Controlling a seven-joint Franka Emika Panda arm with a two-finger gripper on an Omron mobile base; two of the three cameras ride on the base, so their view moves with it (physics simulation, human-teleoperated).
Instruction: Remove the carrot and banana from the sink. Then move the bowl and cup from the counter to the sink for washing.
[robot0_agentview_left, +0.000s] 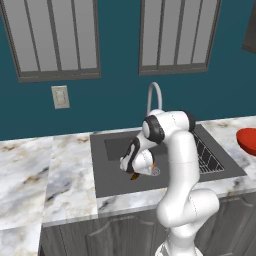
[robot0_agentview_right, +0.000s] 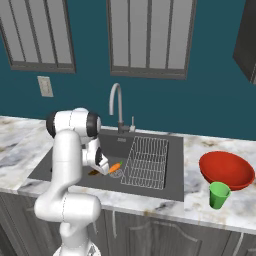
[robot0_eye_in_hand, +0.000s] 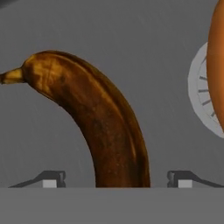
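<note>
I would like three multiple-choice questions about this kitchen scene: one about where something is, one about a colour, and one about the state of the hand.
1. Where does the banana lie?
A. In the sink, between the fingertips of the hand
B. On the counter beside the bowl
C. On the wire rack

2. What colour is the cup that stands in front of the bowl?
A. Red
B. Green
C. White

3. How does the hand stand?
A. Shut on the carrot
B. Open, its fingertips on either side of the banana
C. Shut, above the faucet

Answers:
1. A: the hand view shows it on the grey sink floor between both fingertips.
2. B: the right base view shows a green cup by the red bowl.
3. B: the fingertips stand wide apart, with a gap to the banana on each side.
</note>
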